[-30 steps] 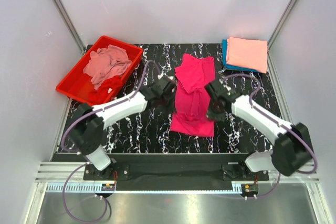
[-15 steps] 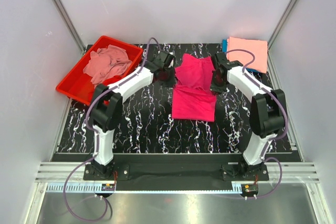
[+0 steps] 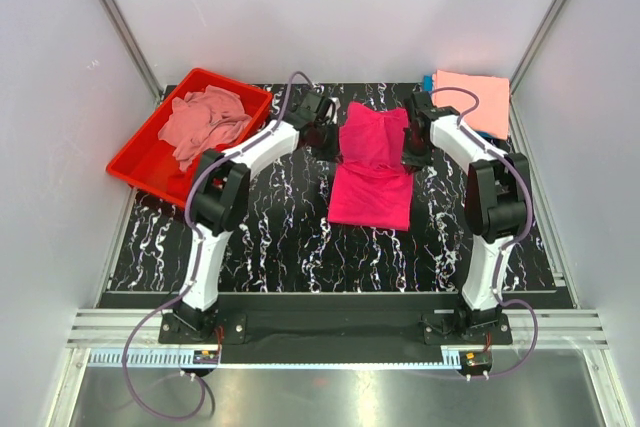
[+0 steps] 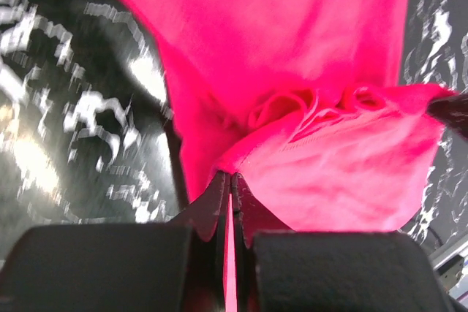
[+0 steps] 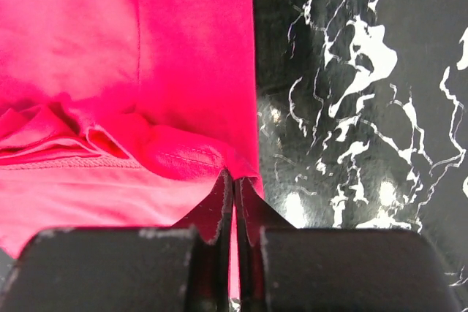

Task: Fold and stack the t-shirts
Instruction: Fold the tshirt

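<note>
A hot pink t-shirt [image 3: 372, 169] lies in the middle of the black marbled table, its upper part lifted and doubled over. My left gripper [image 3: 328, 139] is shut on its left edge; the wrist view shows the pink cloth [image 4: 314, 122] pinched between the jaws of the gripper [image 4: 231, 179]. My right gripper [image 3: 411, 153] is shut on its right edge; the pink cloth [image 5: 110, 71] also runs between the jaws of that gripper [image 5: 234, 178]. A folded salmon-peach t-shirt [image 3: 470, 101] lies on a teal-blue one [image 3: 430, 107] at the back right.
A red plastic tray [image 3: 138, 162] at the back left holds a crumpled dusty pink t-shirt [image 3: 205, 119] and a red one [image 3: 205, 165]. Bare table [image 3: 270, 237] shows in front of the pink shirt. White walls with metal posts close in the sides.
Both grippers have carried the pink shirt's held part away from me toward the back of the table. Both arms are now stretched far out.
</note>
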`<state>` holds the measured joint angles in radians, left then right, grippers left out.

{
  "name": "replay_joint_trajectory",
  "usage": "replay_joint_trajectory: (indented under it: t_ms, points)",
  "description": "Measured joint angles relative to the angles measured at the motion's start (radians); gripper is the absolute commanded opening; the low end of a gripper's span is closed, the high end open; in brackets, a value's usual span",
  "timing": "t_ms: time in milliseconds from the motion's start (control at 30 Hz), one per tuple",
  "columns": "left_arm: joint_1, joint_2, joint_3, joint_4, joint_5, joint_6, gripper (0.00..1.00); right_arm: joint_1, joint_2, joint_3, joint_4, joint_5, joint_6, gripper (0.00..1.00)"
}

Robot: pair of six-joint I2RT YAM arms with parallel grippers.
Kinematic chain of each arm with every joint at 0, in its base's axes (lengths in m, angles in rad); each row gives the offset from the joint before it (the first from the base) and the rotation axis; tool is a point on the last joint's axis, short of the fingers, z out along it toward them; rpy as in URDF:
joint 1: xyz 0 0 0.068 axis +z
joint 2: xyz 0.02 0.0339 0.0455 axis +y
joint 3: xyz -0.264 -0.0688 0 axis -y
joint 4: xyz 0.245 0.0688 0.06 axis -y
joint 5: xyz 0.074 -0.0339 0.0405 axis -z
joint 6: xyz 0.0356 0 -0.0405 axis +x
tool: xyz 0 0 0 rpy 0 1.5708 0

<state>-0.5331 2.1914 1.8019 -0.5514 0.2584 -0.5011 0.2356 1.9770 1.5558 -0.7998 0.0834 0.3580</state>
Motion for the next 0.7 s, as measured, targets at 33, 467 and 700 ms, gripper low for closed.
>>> replay_joint_trajectory:
  t_ms: [33,467,700]
  points:
    - [0.001,0.016,0.024,0.000,0.008,0.002,0.07,-0.004,0.008,0.006,-0.001,-0.002,-0.004,0.04]
    - [0.064,-0.010,-0.013,0.018,-0.038,0.002,0.69,-0.039,0.102,0.238,-0.040,-0.026,-0.056,0.41]
    - [0.040,-0.246,-0.245,0.110,-0.045,0.038,0.58,-0.040,-0.003,0.112,-0.037,-0.106,-0.059,0.28]
